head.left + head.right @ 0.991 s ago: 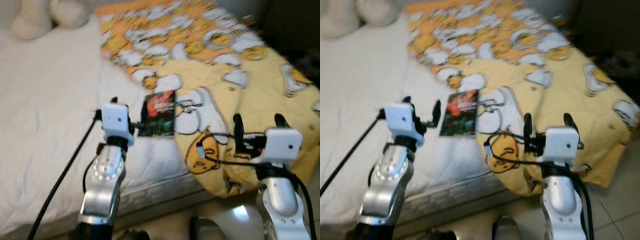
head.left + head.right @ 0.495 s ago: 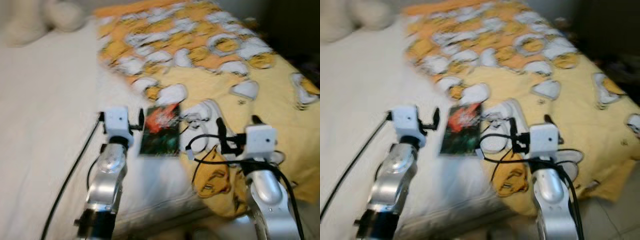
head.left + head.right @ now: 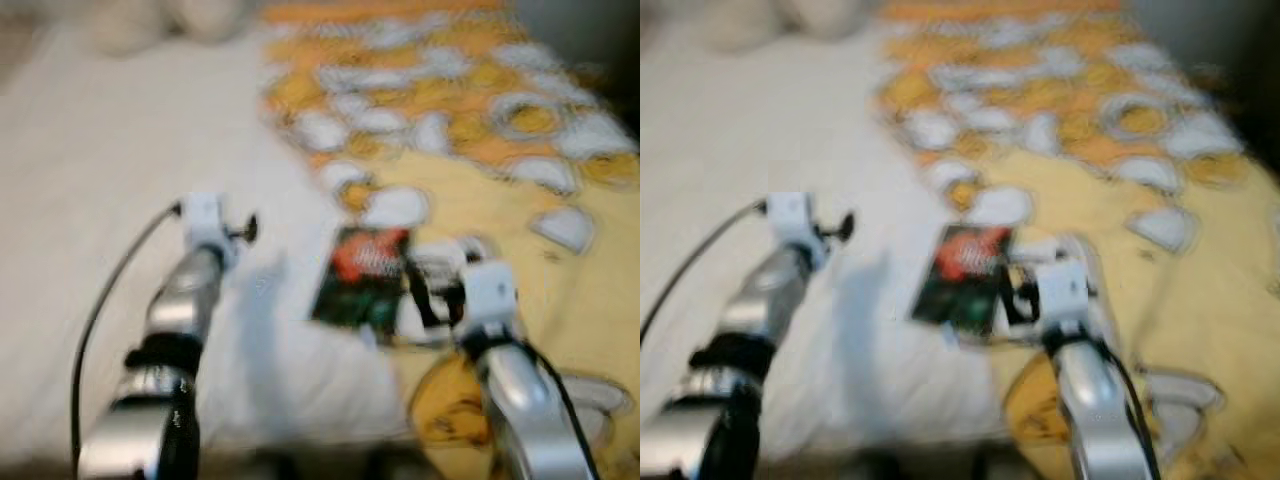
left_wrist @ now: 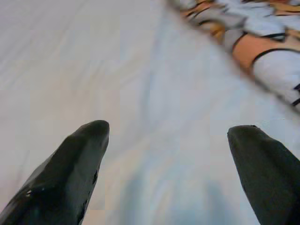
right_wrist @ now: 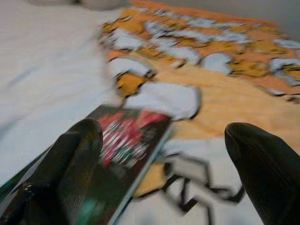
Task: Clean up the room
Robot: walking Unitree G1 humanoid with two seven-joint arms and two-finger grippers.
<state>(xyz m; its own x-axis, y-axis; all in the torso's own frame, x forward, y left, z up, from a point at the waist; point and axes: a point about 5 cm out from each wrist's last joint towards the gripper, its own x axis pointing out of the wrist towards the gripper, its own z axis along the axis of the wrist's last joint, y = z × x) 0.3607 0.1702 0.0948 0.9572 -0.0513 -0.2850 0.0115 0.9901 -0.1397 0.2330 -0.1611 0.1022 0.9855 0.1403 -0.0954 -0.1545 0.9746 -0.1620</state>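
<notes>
R gripper (image 5: 159, 140) has closed in on book (image 3: 362, 277) since 1 s ago, now just beside its near-right edge, fingers spread, nothing held. Book flat on white sheet (image 3: 90, 190), touching yellow duck blanket (image 3: 560, 290). L gripper (image 4: 168, 140) well left of book, over sheet, fingers apart, empty. Head views blurred.

White-sheeted bed (image 3: 120, 150), yellow-orange patterned blanket (image 3: 560, 210), pale pillows (image 3: 130, 25) at head

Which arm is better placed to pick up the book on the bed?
The right. Its open pincer is at the book, while the left pincer is over bare white sheet further away.
</notes>
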